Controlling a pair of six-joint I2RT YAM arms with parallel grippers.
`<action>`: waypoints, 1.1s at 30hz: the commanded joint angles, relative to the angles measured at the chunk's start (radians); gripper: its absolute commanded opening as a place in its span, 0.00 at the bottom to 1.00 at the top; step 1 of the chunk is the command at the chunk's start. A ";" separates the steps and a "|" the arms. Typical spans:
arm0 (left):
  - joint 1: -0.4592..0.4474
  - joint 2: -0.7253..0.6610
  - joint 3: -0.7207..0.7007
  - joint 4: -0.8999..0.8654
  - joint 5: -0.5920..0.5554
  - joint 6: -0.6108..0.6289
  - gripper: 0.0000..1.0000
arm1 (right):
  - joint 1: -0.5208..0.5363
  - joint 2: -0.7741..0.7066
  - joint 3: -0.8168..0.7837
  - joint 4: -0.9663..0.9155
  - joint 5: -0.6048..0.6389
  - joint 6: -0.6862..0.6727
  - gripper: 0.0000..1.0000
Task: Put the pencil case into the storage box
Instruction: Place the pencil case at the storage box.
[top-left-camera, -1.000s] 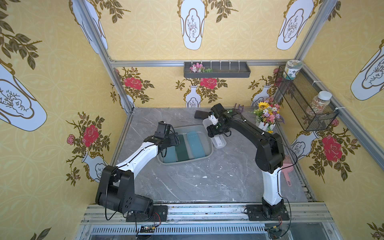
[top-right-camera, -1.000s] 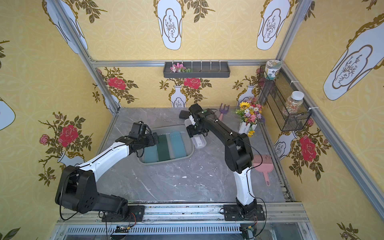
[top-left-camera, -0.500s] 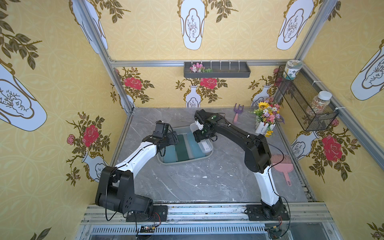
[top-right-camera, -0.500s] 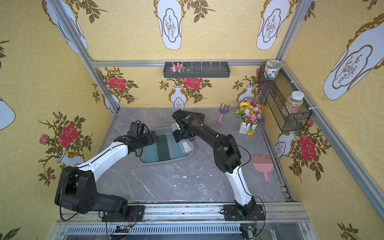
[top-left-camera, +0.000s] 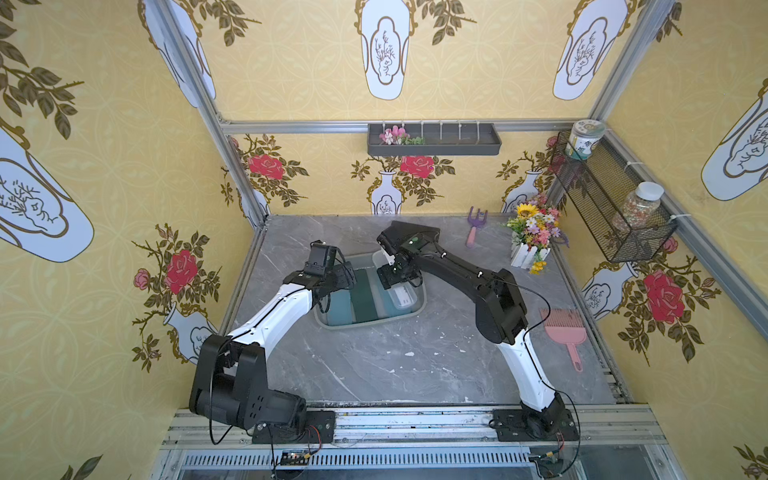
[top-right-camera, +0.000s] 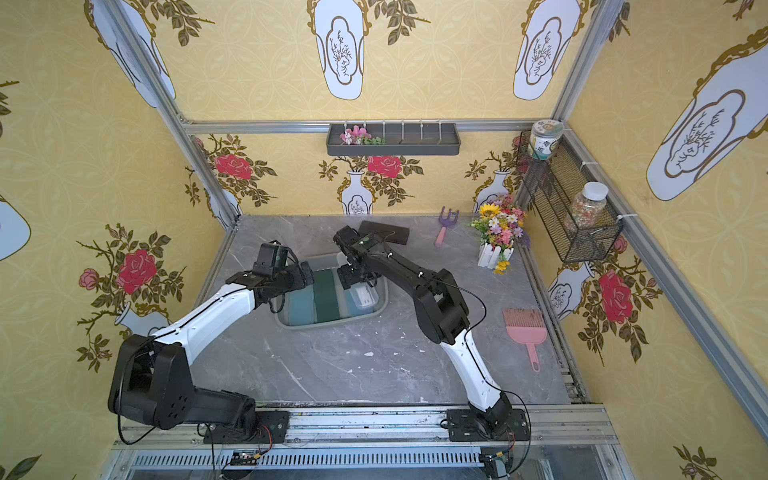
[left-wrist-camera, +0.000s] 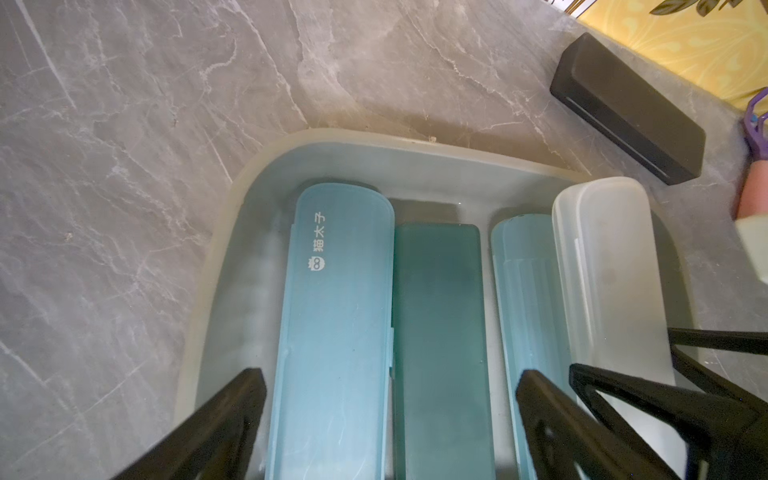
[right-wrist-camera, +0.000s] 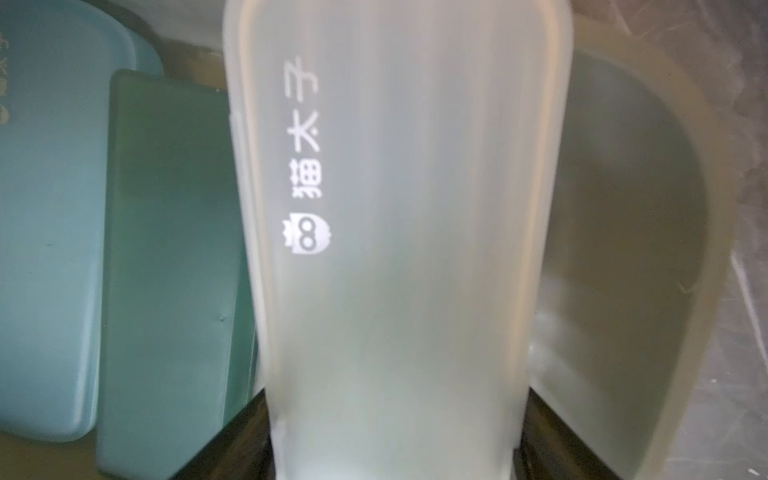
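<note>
The storage box (top-left-camera: 365, 325) (top-right-camera: 328, 325) sits mid-table, a shallow grey-green tub holding a light blue case (left-wrist-camera: 336, 311), a dark green one (left-wrist-camera: 436, 332) and another light blue one (left-wrist-camera: 528, 291). My right gripper (top-left-camera: 395, 276) (right-wrist-camera: 392, 415) is shut on a translucent white pencil case (right-wrist-camera: 395, 208) (left-wrist-camera: 602, 257), low inside the box's right side, beside and partly over the light blue case. My left gripper (top-left-camera: 345, 278) (left-wrist-camera: 388, 374) hangs open over the box's left half, holding nothing. A black pencil case (top-right-camera: 384, 232) lies on the table behind the box.
A purple garden fork (top-left-camera: 476, 226), a flower pot (top-left-camera: 534, 232) and a pink dustpan (top-left-camera: 565, 328) lie to the right. On the back wall hangs a dark divided shelf tray (top-left-camera: 434, 139). On the right wall, a wire basket (top-left-camera: 611, 208) holds jars.
My right arm has swung left with the white pencil case, from the box's right edge to down inside the box. The left arm has barely moved.
</note>
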 joint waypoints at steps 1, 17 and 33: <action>0.000 0.006 0.000 0.002 0.000 -0.002 1.00 | 0.007 0.011 -0.003 0.015 0.025 0.018 0.72; 0.000 0.011 -0.004 0.005 0.000 -0.002 1.00 | 0.027 0.021 -0.018 0.029 0.039 0.017 0.97; 0.000 -0.005 0.009 0.002 0.026 0.007 1.00 | -0.117 -0.095 0.051 -0.030 -0.067 -0.374 0.97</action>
